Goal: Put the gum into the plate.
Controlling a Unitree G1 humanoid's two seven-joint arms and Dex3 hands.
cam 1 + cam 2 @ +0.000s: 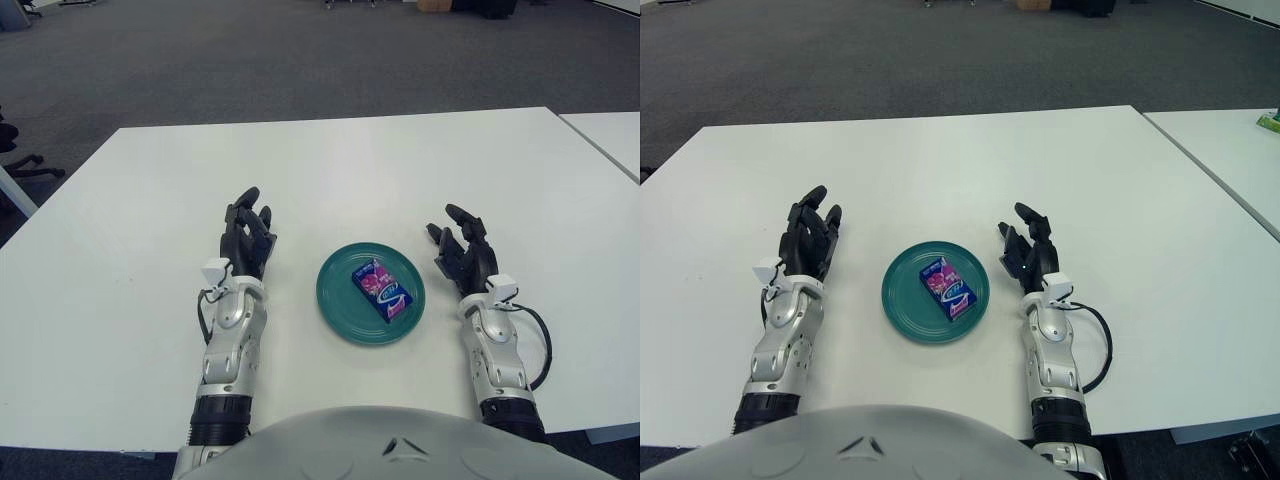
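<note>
A blue and pink gum pack (pixel 381 287) lies flat inside the round teal plate (pixel 340 302) on the white table, near the front middle. My left hand (pixel 247 232) shows to the left of the plate with fingers stretched out and holding nothing. My right hand (pixel 461 243) shows to the right of the plate, fingers spread and holding nothing. Both hands are apart from the plate and the gum.
The white table (pixel 330 170) stretches far beyond the plate. A second white table (pixel 612 135) stands at the right, with a narrow gap between. Grey carpet floor lies behind. A chair base (pixel 20 165) shows at the far left.
</note>
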